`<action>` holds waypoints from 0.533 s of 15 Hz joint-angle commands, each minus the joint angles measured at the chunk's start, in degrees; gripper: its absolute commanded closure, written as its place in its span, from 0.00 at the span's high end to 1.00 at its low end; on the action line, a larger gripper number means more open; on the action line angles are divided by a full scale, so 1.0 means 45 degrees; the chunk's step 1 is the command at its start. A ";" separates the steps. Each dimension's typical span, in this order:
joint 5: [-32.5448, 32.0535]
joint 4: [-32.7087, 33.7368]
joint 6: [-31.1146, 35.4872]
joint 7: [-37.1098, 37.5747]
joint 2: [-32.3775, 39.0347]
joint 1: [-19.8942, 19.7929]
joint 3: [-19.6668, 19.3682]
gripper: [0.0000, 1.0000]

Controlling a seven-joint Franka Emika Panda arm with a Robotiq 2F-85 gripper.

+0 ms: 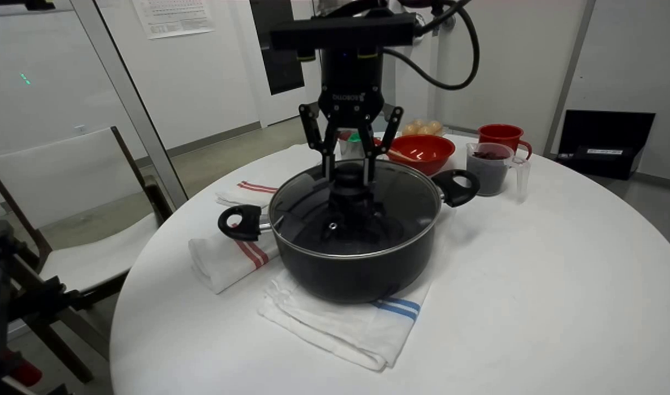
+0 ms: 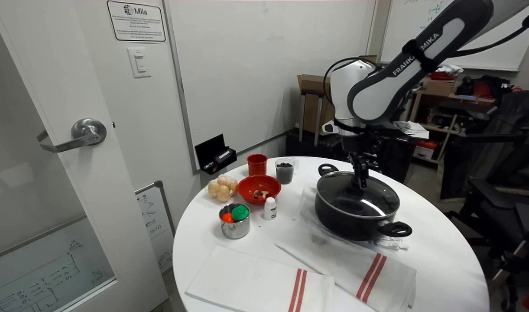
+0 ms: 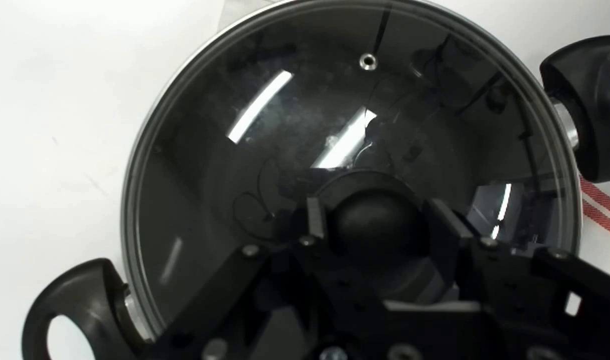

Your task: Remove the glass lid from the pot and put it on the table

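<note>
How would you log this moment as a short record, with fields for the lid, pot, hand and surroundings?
Glass lid: seated on the pot, not yet removed
Pot: black, two loop handles, standing on a blue-striped towel
Hand: fingers either side of the lid's knob; gripping it
Table: round, white
Also on table: red bowl, red mug, measuring cup, white bottle

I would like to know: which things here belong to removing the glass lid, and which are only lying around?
Belong to the job: glass lid, pot, table, gripper.

Lying around: red bowl, red mug, measuring cup, metal container, white bottle, egg-like things, red-striped towels, blue-striped towel under the pot.
</note>
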 commanded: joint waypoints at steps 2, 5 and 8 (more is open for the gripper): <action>-0.0706 -0.0821 0.0321 0.0698 -0.0927 0.0058 -0.0204 0.25; -0.1075 -0.1075 0.0461 0.0933 -0.1328 0.0101 -0.0261 0.25; -0.1634 -0.1235 0.0601 0.1144 -0.1706 0.0143 -0.0387 0.25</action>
